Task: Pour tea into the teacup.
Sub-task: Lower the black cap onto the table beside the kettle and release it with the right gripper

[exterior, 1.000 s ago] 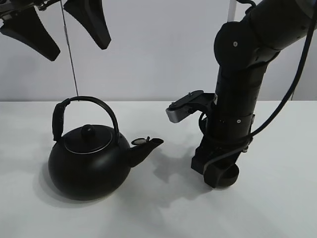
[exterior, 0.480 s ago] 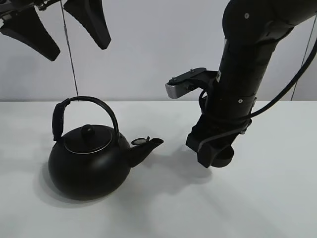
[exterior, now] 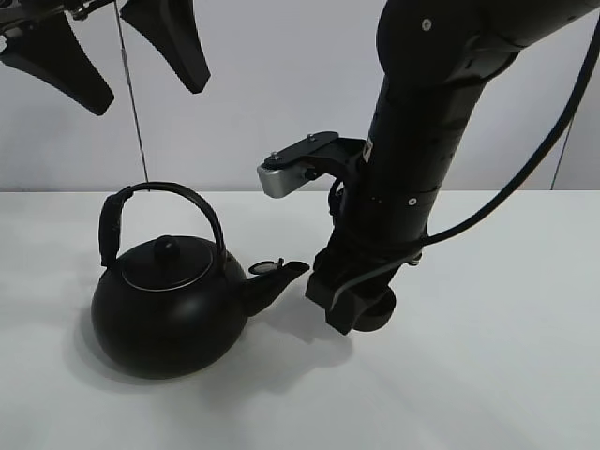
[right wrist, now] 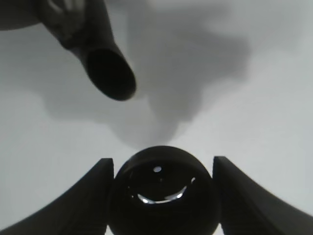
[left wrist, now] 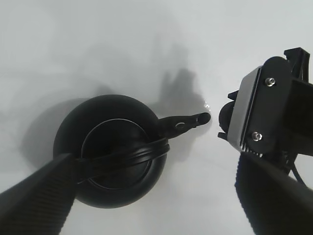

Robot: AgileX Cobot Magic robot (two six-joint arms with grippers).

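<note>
The right arm [exterior: 422,141] has swung across the counter [exterior: 506,375] toward the middle over the last second, first lifting and then travelling sideways. The kettle [exterior: 169,309] has not moved: it sits upright on the counter, handle arched up, untouched. High above it the left fingers [exterior: 178,42] hang spread wide, as before, holding nothing. The right fingers [right wrist: 88,196] stay clamped on either side of the teacup [right wrist: 164,196], which now sits just beside the spout [exterior: 281,274] and a little lower, apparently clear of the counter. The cup has been brought to the kettle, so the receiving side looks ready. Pouring itself has not begun, and the likely next need is for the left fingers to come down onto the handle.
</note>
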